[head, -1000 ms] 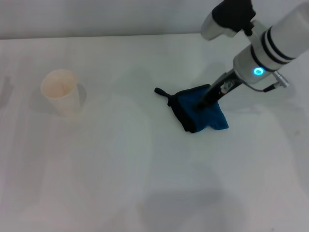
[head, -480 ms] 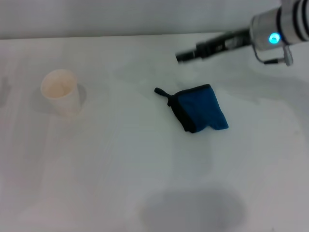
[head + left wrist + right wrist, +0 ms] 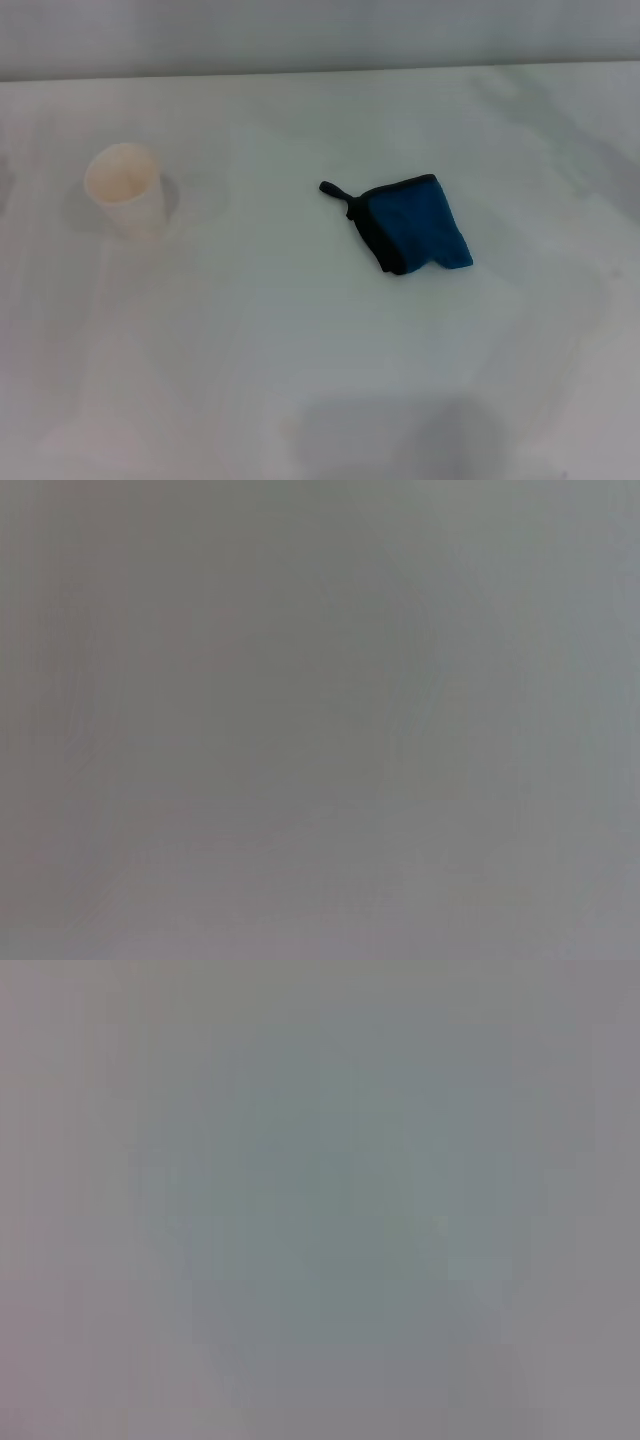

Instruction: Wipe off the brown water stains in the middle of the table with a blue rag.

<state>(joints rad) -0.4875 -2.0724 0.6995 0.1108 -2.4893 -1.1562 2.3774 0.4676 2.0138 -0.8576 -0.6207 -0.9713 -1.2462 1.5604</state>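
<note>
Since neither the left gripper nor the right gripper shows in the head view, and both wrist views give only a featureless grey field, I cannot tell how either pair of jaws stands, and nothing can be placed against them; things are placed against one another instead.

Farthest left, an off-white paper cup [image 3: 125, 188] stands upright on the white table [image 3: 250, 330], well apart from everything else. Across the middle of the table no brown water stains can be made out; the surface there reads as plain white, with only a soft grey shadow near the front edge.

Right of centre lies the blue rag [image 3: 418, 225], folded, flat on the tabletop and held by nothing. Its black edging runs along the side facing the cup, and its short black loop [image 3: 333, 190] points out from the upper corner toward the cup.

Judging from this, the wiping itself looks finished or nearly so, and the step in hand is the close of the task, with the rag let go on the table. If any faint residue remains that these views do not reveal, the next move would call for an arm to come in over the rag, close on its thicker folded edge, and drag it across the centre with light downward pressure. Otherwise nothing more is needed.
</note>
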